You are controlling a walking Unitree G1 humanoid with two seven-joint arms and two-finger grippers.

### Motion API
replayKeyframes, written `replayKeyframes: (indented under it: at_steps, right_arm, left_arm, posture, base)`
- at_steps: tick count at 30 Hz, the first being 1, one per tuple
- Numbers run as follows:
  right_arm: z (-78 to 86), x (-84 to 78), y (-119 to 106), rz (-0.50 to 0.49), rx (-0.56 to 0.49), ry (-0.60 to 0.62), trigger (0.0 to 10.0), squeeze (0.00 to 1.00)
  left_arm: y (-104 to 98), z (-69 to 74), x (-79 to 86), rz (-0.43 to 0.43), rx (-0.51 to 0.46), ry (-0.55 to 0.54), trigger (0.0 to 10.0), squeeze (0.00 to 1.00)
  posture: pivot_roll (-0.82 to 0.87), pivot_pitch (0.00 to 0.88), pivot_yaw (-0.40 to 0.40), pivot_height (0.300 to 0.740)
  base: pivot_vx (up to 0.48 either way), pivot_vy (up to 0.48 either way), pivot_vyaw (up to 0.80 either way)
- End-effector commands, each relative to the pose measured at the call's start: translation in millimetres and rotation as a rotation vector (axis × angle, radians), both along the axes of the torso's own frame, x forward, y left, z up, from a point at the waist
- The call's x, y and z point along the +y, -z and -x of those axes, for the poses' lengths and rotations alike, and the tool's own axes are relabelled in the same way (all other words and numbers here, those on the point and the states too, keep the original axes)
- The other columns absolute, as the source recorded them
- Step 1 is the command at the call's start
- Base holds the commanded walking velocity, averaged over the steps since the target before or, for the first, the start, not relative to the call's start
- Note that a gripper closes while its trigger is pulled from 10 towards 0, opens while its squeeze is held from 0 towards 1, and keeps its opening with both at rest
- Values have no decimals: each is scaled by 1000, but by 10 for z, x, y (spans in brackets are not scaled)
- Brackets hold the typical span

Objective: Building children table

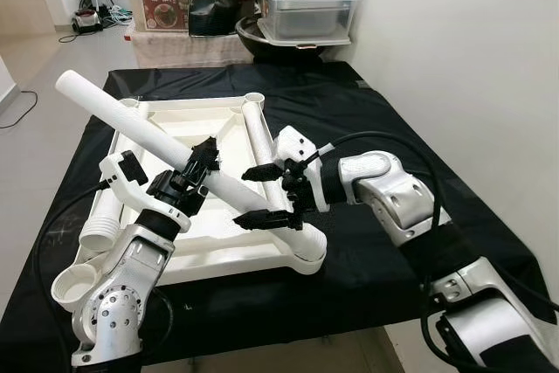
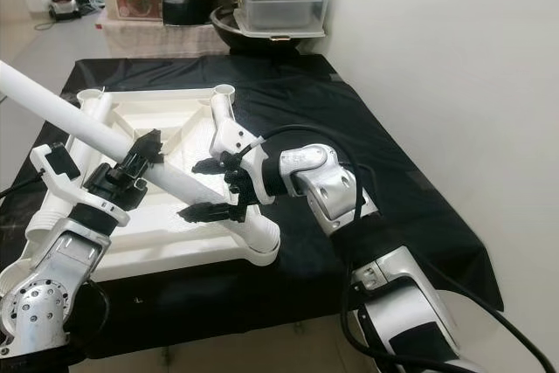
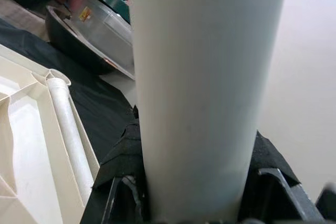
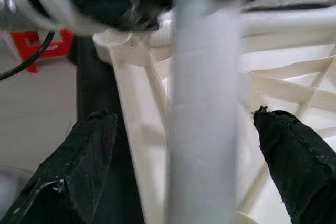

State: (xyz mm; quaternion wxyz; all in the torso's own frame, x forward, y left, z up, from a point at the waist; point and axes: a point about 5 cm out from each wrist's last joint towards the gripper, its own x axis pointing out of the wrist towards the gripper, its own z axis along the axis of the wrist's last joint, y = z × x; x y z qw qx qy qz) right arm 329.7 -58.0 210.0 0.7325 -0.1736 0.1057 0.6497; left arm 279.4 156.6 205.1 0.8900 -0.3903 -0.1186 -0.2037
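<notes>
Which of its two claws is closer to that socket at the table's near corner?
Right. The right end effector hovers open just above the corner socket, astride the white tube; the left end effector grips that tube farther back.

The tabletop [image 1: 196,246] is cream plastic, smooth with a dull sheen. The leg [image 1: 131,124] is white plastic, matt. A black cloth [image 1: 393,128], matt and slightly creased, covers the counter. The arms [image 1: 389,185] are glossy silver shells; the fingers [image 1: 262,220] carry rough black padding.
</notes>
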Motion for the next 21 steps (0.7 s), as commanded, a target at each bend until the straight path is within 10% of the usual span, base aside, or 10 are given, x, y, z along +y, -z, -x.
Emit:
replayKeyframes:
  at_steps: [1, 12, 13, 16, 17, 21]
  right_arm:
    - [43, 111, 154, 56, 32, -23, 10000, 0]
    - [13, 339, 245, 112, 32, -29, 10000, 0]
    - [-17, 383, 273, 122, 29, -6, 6510, 0]
    - [-34, 411, 291, 128, 28, 8, 6510, 0]
    - [-39, 430, 301, 129, 28, 12, 824, 0]
    - [-17, 438, 300, 122, 35, -8, 0, 0]
  left_arm:
    - [19, -46, -109, -25, 11, 56, 0, 0]
    - [7, -61, -183, -34, 5, 85, 0, 0]
    - [17, -50, -208, -36, 8, 93, 0, 0]
    - [24, -43, -225, -37, 10, 99, 0, 0]
    - [30, -36, -236, -38, 12, 104, 0, 0]
    - [53, -31, -234, -41, 23, 105, 0, 0]
  posture:
    - [25, 0, -25, 740]
    - [26, 0, -26, 740]
    - [33, 0, -35, 740]
    - [33, 0, -35, 740]
    - [33, 0, -35, 740]
    - [38, 0, -43, 740]
  base:
    - [0, 0, 0]
    - [0, 0, 0]
    - [0, 0, 0]
    - [0, 0, 0]
    - [0, 0, 0]
    - [0, 0, 0]
